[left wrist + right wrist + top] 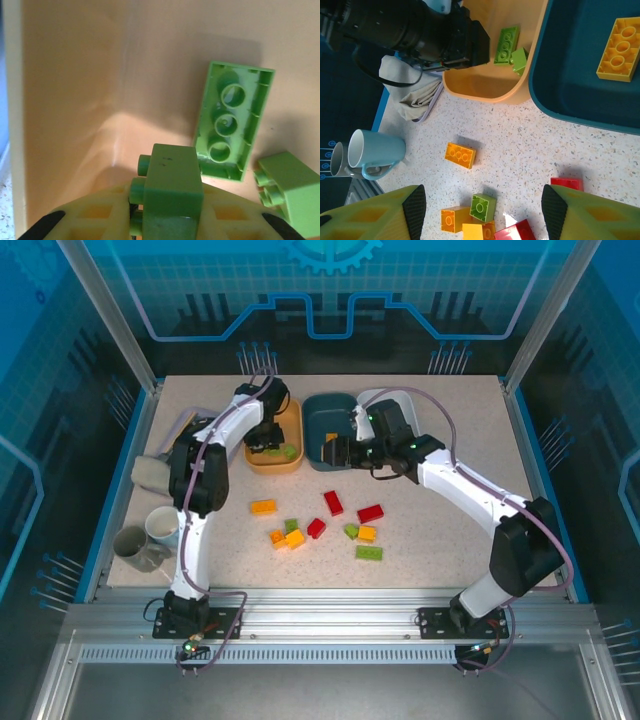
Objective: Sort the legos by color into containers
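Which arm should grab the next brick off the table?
Right, probably. The right gripper is open and empty, beside the teal tub and near the loose bricks. The left gripper is busy, shut on a green brick over the orange tub.

Bare table (480,410) is left at the right rear; the centre is strewn with legos (333,502) — the left edge is blocked by mugs (163,525) and cloth (150,472).

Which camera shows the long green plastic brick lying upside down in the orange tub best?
The left wrist view: the long green plastic brick sits close, its hollow underside clear, in the orange tub. The right wrist view shows it smaller; the top view gives a green speck.
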Robot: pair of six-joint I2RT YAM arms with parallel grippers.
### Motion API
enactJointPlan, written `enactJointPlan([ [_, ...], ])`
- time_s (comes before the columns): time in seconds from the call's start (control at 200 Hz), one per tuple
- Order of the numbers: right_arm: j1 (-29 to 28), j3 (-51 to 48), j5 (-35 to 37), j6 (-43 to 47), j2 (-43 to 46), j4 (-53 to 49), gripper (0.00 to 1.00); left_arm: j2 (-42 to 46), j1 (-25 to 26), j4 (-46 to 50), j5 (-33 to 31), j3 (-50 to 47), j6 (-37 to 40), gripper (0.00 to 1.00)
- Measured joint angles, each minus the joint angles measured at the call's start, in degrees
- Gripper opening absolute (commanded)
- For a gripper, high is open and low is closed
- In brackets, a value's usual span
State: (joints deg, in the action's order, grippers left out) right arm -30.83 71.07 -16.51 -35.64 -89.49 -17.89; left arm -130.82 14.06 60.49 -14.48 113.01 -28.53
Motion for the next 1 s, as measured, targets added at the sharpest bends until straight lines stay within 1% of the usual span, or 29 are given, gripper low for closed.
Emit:
enactJointPlan([
  [0.075, 0.0, 0.3, 0.0, 0.0, 0.0, 0.0, 0.65, -0.6, 0.0, 0.7, -0.4, 0.0, -0.2, 0.40],
  [0.17, 0.0, 0.7, 0.0, -0.2, -0.3, 0.0, 0.65, -0.8, 0.0, 1.0, -0.7, 0.0, -0.7, 0.53],
  [0.235, 0.0, 0.9, 0.3, -0.2, -0.5, -0.5, 0.66, -0.8, 0.0, 0.9, -0.8, 0.0, -1.0, 0.61],
  [0.37, 0.0, 1.5, 2.5, -0.1, -0.5, -3.7, 0.66, -0.7, 0.2, 0.9, -0.7, 0.1, -1.2, 0.67],
  [0.455, 0.0, 1.7, 4.9, 0.1, -0.1, -7.4, 0.68, -0.4, 0.5, 0.8, -0.6, 0.5, -1.4, 0.72],
  [0.53, 0.0, 1.7, 7.3, 0.3, 0.7, -12.3, 0.73, 1.1, 1.2, 0.6, 0.5, 0.5, -1.6, 0.75],
  [0.58, -0.1, 1.8, 8.9, 1.0, 1.4, -16.3, 0.78, 2.8, 1.9, 0.3, 1.7, 0.4, -1.8, 0.76],
  [0.655, -0.9, 1.8, 11.5, 1.4, 2.3, -22.7, 0.83, 7.4, 3.5, -1.7, 4.0, -0.7, -2.8, 0.80],
  [0.73, -2.7, 1.4, 13.2, 1.4, 3.1, -28.1, 0.83, 14.3, 5.1, -5.1, 6.8, -4.8, -3.6, 0.83],
  [0.8, -4.4, -0.8, 13.3, 1.1, 4.3, -31.0, 0.83, 22.7, 7.0, -9.6, 10.0, -11.5, -4.6, 0.83],
  [0.915, -5.3, -5.5, 12.4, 0.5, 5.2, -33.7, 0.77, 35.2, 10.1, -15.5, 15.4, -23.3, -5.8, 0.82],
  [1.0, -5.5, -7.6, 11.6, 1.2, 4.9, -35.2, 0.77, 42.8, 12.4, -18.5, 18.6, -32.8, -6.2, 0.82],
])
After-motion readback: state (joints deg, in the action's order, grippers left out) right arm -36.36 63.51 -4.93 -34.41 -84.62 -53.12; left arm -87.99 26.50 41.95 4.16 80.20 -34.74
